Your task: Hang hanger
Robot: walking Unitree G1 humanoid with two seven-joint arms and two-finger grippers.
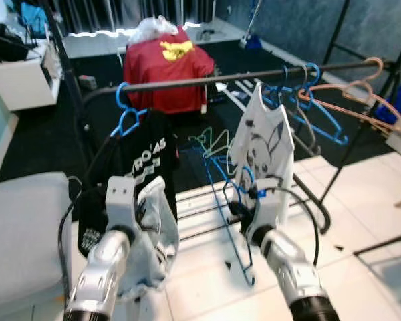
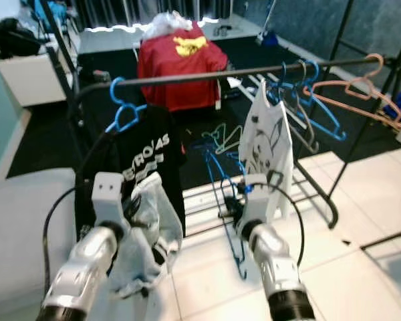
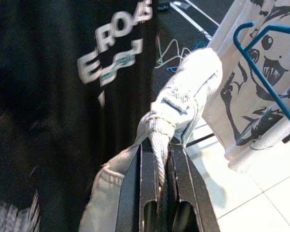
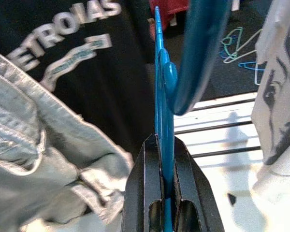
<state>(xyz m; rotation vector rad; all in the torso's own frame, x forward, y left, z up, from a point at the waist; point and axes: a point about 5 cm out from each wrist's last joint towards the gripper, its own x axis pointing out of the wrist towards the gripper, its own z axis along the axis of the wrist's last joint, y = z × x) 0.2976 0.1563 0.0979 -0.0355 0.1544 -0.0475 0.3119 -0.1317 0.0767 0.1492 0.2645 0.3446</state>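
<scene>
My right gripper [image 4: 159, 137] is shut on a blue hanger [image 4: 163, 96], clamping its thin frame between the fingers. The hanger [image 1: 235, 234] hangs down in front of the rack. A pale grey garment [image 3: 183, 101] is pinched at a bunched fold by my left gripper [image 3: 159, 141], which is shut, and the cloth [image 1: 154, 241] droops below my left arm. Behind both runs a dark rail [image 1: 187, 82]. On it hang a black printed t-shirt [image 1: 150, 160] on a blue hanger and a white cartoon t-shirt [image 1: 264, 140].
Empty blue [image 1: 321, 114] and pink [image 1: 367, 100] hangers hang at the rail's right end. Loose hangers [image 1: 210, 142] lie on the dark floor behind it, near a red garment [image 1: 167, 67]. A grey cushion [image 1: 20, 227] is at my left, and a white cabinet [image 1: 20, 80] at far left.
</scene>
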